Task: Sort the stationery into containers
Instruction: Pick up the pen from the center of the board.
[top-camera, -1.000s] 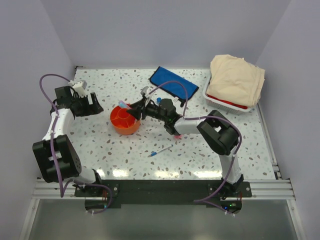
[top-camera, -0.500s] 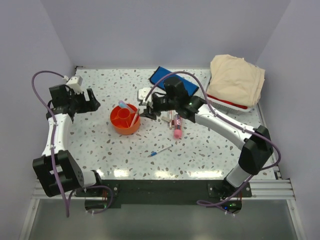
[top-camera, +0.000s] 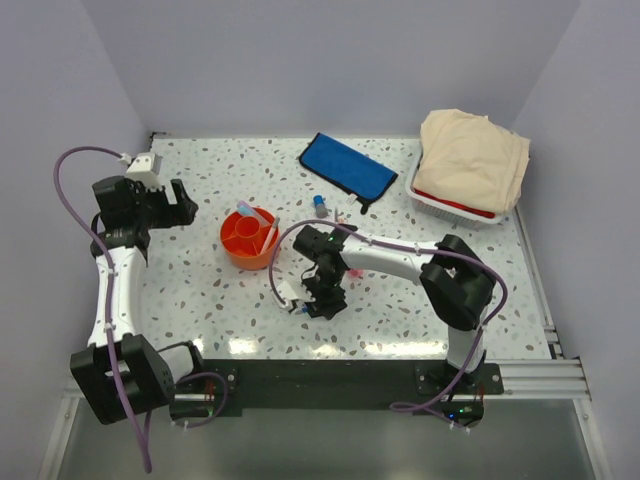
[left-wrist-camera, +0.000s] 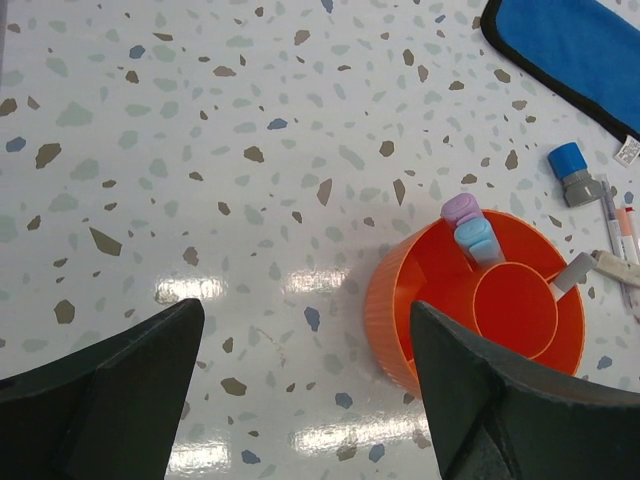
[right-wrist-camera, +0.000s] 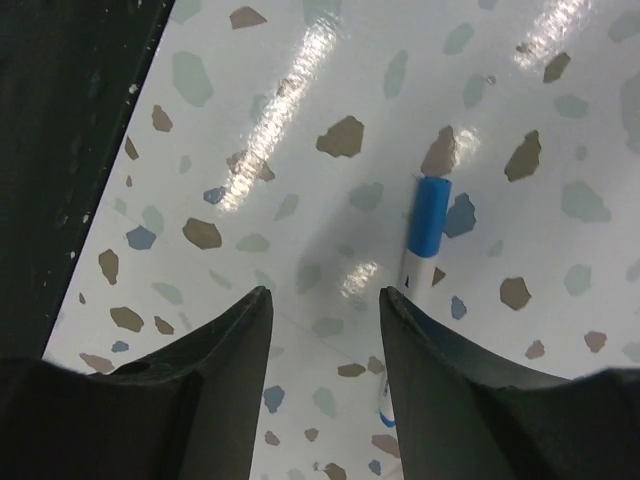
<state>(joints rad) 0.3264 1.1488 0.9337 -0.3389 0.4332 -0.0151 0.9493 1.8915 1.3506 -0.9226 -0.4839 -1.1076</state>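
Thin white pen with a blue cap (right-wrist-camera: 427, 215): flat on the speckled white tabletop (right-wrist-camera: 330, 120), right below the right pincer (right-wrist-camera: 325, 295). Lies mostly not in the gap but off toward 2 o'clock of it in the right wrist view, just beside the finger on that side, with the lower body slipping out of sight behind that finger. Runs nearly 12 to 6 there, cap at the 12 end, tilted a touch toward 1 and 7.

Right pincer: partly open, only bare tabletop and the pen's lower end between the fingers, gripping nothing. Probably needs a small sideways shift toward 3 o'clock to bring the pen fully between the fingers before closing. Seems to need no wrist turn, since the long axis already crosses the closing line.

From above: right pincer (top-camera: 320, 297) near the round orange plastic tub with inner compartments (top-camera: 250, 240), at about 5 o'clock from it. Flat blue fabric pouch with dark edging (top-camera: 345, 167) well apart, toward 12 o'clock of the pincer.

Left pincer (top-camera: 180, 205): wide open and empty, at about 10 o'clock from the tub, well apart from the pen with the tub roughly between. Right arm plainly the nearer one.

Already standing in an outer compartment of the tub: lilac-capped and light-blue-capped markers (left-wrist-camera: 468, 222).
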